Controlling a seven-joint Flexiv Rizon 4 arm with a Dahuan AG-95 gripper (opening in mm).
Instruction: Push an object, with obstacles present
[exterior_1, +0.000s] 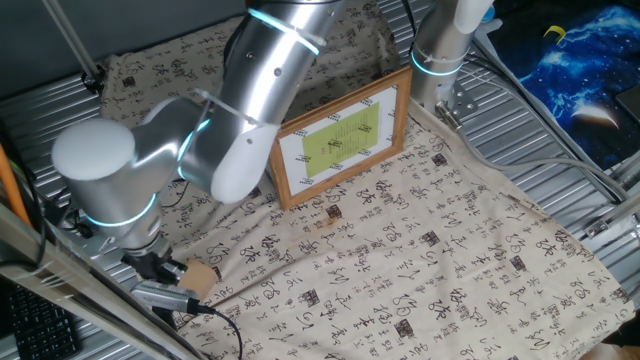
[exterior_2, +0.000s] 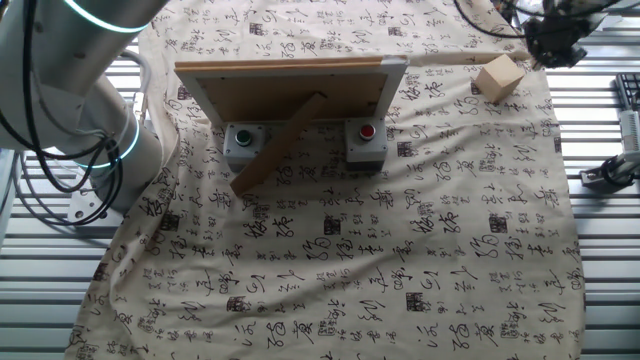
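Wooden cube (exterior_2: 499, 78) corner-on to frame (exterior_2: 290, 92), beside tool (exterior_2: 553, 45)

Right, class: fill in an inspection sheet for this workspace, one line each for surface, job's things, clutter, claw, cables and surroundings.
Surface: cloth printed with dark characters, wrinkled, over a ribbed metal table.
Job's things: small wooden cube near the cloth's corner; picture frame propped upright on its rear strut.
Clutter: two grey button boxes behind the frame, one green button, one red.
Claw: claw right beside the cube; finger state unclear.
Cables: black cable at the table edge.
Surroundings: second arm base, blue sheet.
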